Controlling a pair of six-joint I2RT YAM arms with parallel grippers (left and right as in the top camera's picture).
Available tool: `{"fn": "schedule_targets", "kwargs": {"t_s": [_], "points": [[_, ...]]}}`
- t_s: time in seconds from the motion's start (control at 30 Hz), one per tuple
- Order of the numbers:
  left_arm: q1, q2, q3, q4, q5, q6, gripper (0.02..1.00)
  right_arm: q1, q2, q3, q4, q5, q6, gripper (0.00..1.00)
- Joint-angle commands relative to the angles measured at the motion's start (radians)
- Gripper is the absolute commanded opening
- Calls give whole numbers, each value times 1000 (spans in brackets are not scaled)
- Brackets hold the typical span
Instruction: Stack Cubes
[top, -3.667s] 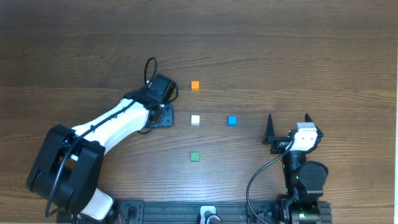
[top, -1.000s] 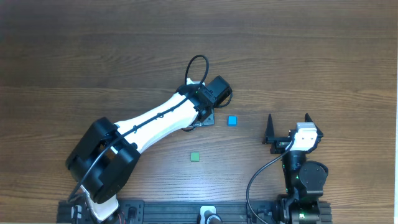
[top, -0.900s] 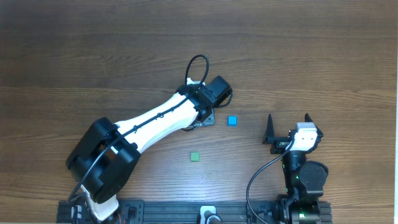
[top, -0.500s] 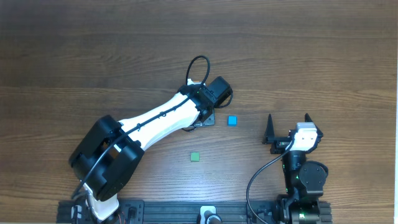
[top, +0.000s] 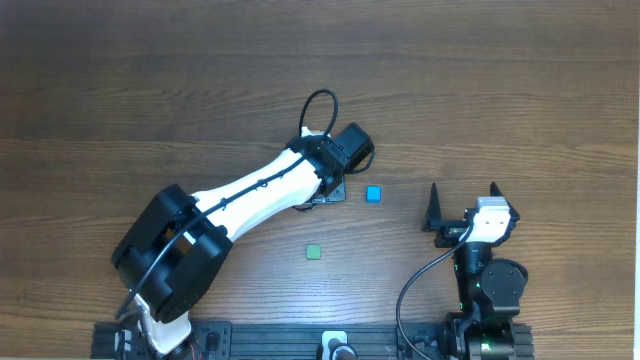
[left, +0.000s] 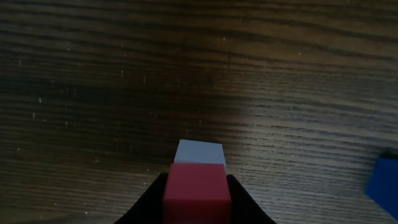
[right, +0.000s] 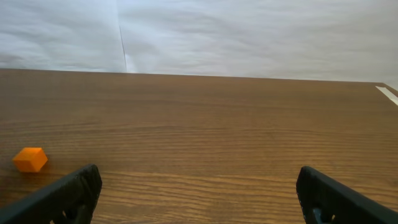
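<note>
Firmly, a smooth red cube (left: 196, 194) with crisp edges is gripped between the dark fingers of the left gripper (left: 197, 179), the jaws being closed on its two side faces. Just beyond the jaws, partly covered by the red cube, a white cube (left: 200, 153) is seen on the table (top: 150, 80), whose brown wood is finely streaked with grain. Whether the two cubes touch cannot be told. A blue cube (top: 373, 194) is set off to one side of those jaws, apart from both.

Five cubes are counted, one of each colour: red, white, blue, a green cube (top: 313, 253) lying well back from the left jaws toward the arm bases, and an orange cube (right: 30, 159) seen far ahead of the right gripper (top: 464, 190) and off to one side. Two arms are counted.

The left arm (top: 250, 190) is stretched diagonally across the middle of the table, its gripper pointed down at the wood. The right arm (top: 480, 280) is folded close above its base, its jaws spread wide and nothing held between them.
</note>
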Motion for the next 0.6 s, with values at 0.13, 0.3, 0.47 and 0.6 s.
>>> {"fn": "schedule_targets", "kwargs": {"t_s": [0.13, 0.3, 0.47, 0.6], "points": [[-3, 17, 14, 2, -1, -14, 253, -5, -7, -7, 1, -8, -4, 991], [-3, 17, 14, 3, -1, -15, 308, -5, -7, -7, 1, -8, -4, 993], [-3, 17, 14, 3, -1, -14, 371, -5, -7, -7, 1, -8, -4, 993], [-3, 17, 14, 3, -1, -15, 413, -5, -7, -7, 1, -8, -4, 991]]}}
